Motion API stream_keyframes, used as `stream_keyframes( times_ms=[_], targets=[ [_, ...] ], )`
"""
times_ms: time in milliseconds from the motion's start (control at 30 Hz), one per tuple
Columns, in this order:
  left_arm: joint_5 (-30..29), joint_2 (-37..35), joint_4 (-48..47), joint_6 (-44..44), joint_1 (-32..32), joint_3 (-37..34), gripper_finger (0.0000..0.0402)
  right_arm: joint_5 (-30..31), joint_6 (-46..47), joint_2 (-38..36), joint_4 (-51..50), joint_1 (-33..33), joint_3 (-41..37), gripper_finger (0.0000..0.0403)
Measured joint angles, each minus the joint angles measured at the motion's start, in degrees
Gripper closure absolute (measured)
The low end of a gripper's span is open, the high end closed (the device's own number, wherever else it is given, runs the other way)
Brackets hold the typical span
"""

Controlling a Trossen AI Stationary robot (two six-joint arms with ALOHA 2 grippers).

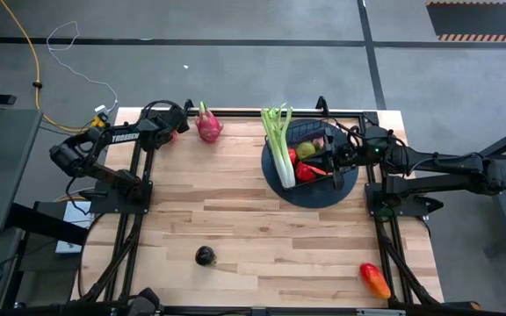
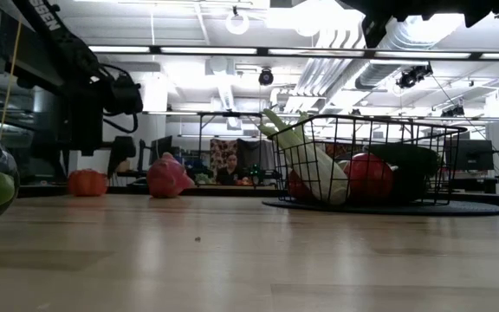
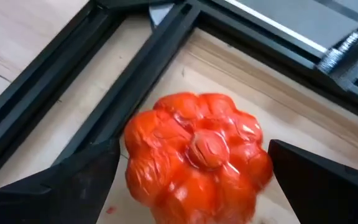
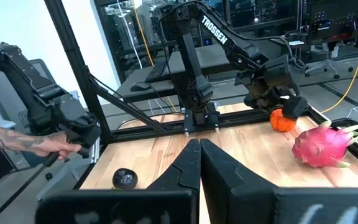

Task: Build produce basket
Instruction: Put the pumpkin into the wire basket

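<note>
An orange-red lobed round fruit (image 3: 197, 162) rests on the wood at the table's far left corner, next to the black frame. My left gripper (image 3: 194, 149) hangs over it, open, one finger on each side and neither touching. The pink dragon fruit (image 1: 207, 125) lies to its right. The black wire basket (image 1: 314, 151) stands on a dark round mat (image 1: 310, 189) and holds the celery (image 1: 278, 140) and red and green fruits. My right gripper (image 1: 335, 159) is shut and level above the basket, holding nothing.
A dark round fruit (image 1: 205, 255) lies near the front edge, and a red-orange mango (image 1: 374, 279) at the front right corner. Black frame bars (image 3: 123, 93) run close beside the orange-red fruit. A person's hand (image 4: 17, 143) shows beyond the table.
</note>
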Motion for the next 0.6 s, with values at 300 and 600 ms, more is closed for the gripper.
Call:
stream_keyframes(
  times_ms=[300,600],
  targets=[
    [7.35,4.48,1.01,1.49,1.19,-0.01,0.0007,0.00,0.10,0.00,0.02,0.00,0.00,0.0403],
    [8.25,5.34,1.66,1.22,-0.03,-0.02,0.0094,0.02,0.13,0.00,0.02,0.00,0.00,0.0403]
  ],
)
